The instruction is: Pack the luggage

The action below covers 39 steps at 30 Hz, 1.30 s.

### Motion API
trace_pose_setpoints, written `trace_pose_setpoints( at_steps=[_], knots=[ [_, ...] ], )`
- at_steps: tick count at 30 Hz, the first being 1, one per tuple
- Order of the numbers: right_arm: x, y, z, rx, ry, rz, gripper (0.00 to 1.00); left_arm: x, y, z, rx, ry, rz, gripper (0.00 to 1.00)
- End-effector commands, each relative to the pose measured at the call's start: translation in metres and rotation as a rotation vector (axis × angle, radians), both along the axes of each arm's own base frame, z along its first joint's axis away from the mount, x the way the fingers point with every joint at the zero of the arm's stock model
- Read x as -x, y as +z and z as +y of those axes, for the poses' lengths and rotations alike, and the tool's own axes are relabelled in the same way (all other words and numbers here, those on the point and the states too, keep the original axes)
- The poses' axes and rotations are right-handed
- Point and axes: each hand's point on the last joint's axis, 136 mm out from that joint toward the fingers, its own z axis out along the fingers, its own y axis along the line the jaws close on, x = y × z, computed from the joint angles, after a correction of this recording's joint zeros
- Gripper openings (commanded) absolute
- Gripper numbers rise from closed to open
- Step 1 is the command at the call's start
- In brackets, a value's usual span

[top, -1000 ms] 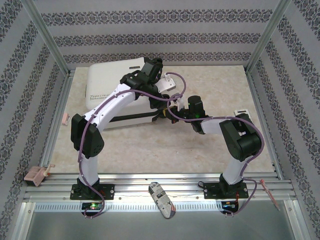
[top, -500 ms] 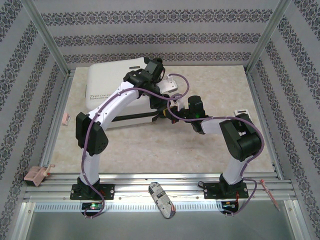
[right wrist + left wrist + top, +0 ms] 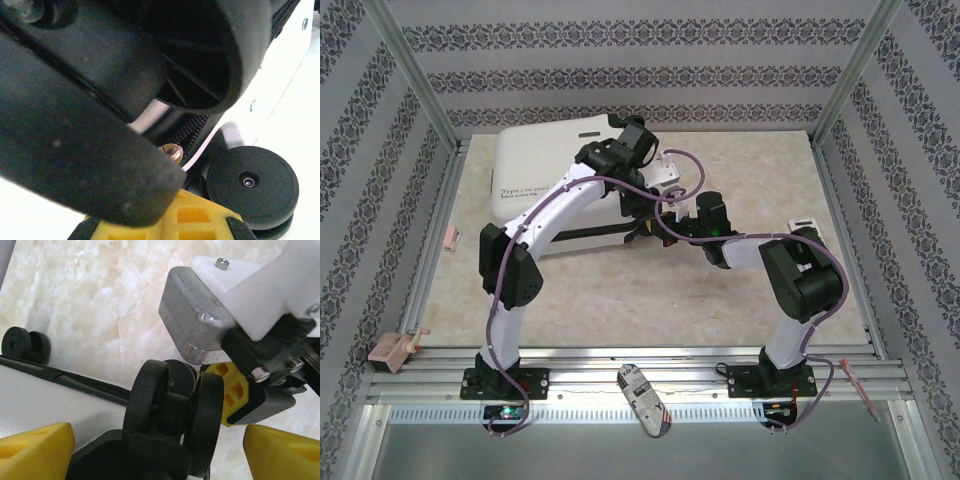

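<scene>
Luggage is lying flat, lid down, toward the far-left corner of the bench, with its wheeled end facing the bench's middle. Both arms are crowding that end. The left tool is hanging spread, its yellow foam-like pads standing either side of a black twin caster without visibly touching it. The right tool is pressed together just beside that caster, against the black zipper band. A small brass-coloured ring is showing near its tip, but whether it is pinching anything cannot be told.

Trouble is likeliest to come from the crowding: the tools are sitting so near each other that a closing or swinging move could knock one into the other. The caster is looking round, smooth and probably free to swivel, so a grip there could roll off. The shell is looking hard and finely textured and the bench glossy and marbled, so an unbraced pull along the toothed zipper could slide the whole case.
</scene>
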Motion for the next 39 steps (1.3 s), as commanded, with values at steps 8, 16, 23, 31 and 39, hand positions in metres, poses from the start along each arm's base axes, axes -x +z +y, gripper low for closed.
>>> trace_pose_setpoints(
  at_steps=[8, 16, 23, 31, 39],
  knots=[
    [0.009, 0.052, 0.013, -0.11, 0.116, -0.172, 0.0, -0.023, -0.045, 0.009, -0.149, 0.0, 0.015, 0.88],
    [0.008, 0.049, 0.014, -0.114, 0.118, -0.168, 0.0, -0.032, -0.026, 0.008, -0.131, 0.003, -0.055, 0.92],
    [0.008, 0.048, 0.015, -0.12, 0.119, -0.167, 0.0, -0.045, -0.017, 0.008, -0.137, 0.022, -0.118, 0.93],
    [0.008, 0.047, 0.013, -0.121, 0.117, -0.168, 0.0, -0.049, 0.008, 0.003, -0.07, 0.031, -0.17, 0.94],
    [0.009, 0.048, 0.01, -0.123, 0.111, -0.171, 0.0, -0.034, 0.034, -0.001, 0.059, 0.003, -0.128, 0.94]
  ],
)
